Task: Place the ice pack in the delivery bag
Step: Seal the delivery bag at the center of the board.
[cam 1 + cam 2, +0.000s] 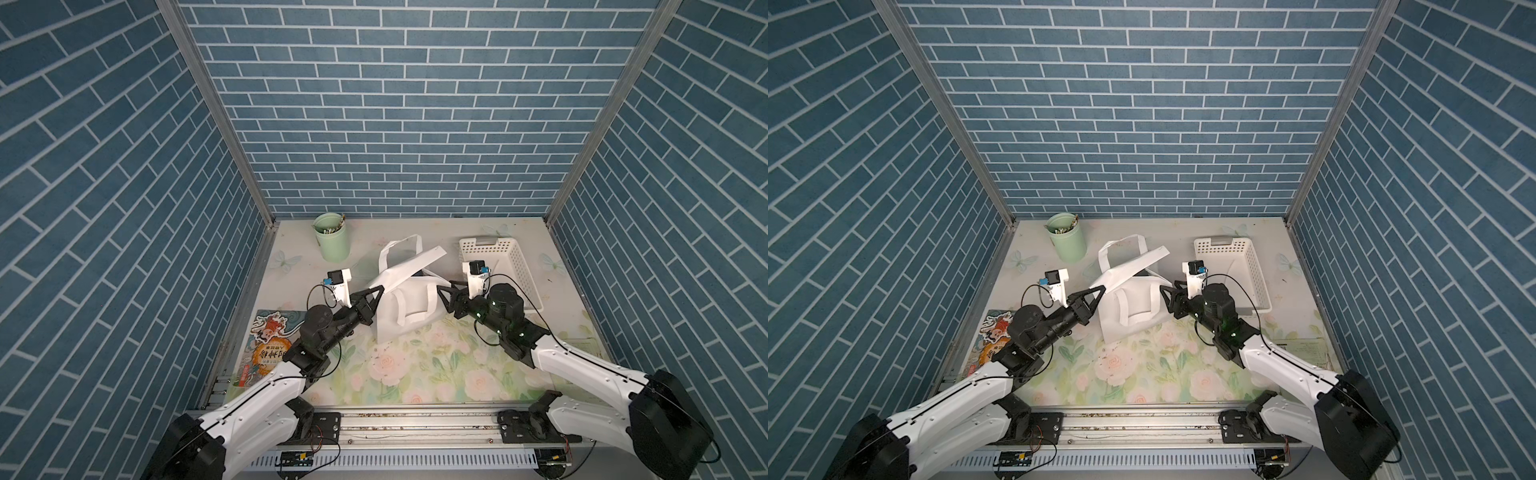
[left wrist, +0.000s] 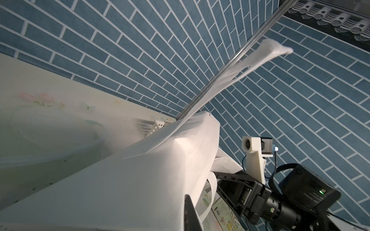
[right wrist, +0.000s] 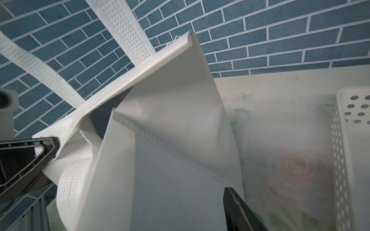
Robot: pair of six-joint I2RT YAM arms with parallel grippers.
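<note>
Likely, the light, floppy delivery bag [image 1: 390, 328] is best pinched at its rim: left tool [image 1: 376, 293] clamped there, right tool [image 1: 446, 291] parted.

Top views: high behind me, looking down, far off, whole table [image 1: 415, 374] in both. Wrist cams close in: left looks across the bag [image 2: 130, 190] to my right claw [image 2: 220, 180]; right, to my left claw [image 3: 51, 156].

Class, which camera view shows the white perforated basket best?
Both top views: nearly the whole white perforated basket shows from above. The right wrist view catches only one wall; the left wrist view, just a corner behind the delivery bag.
</note>
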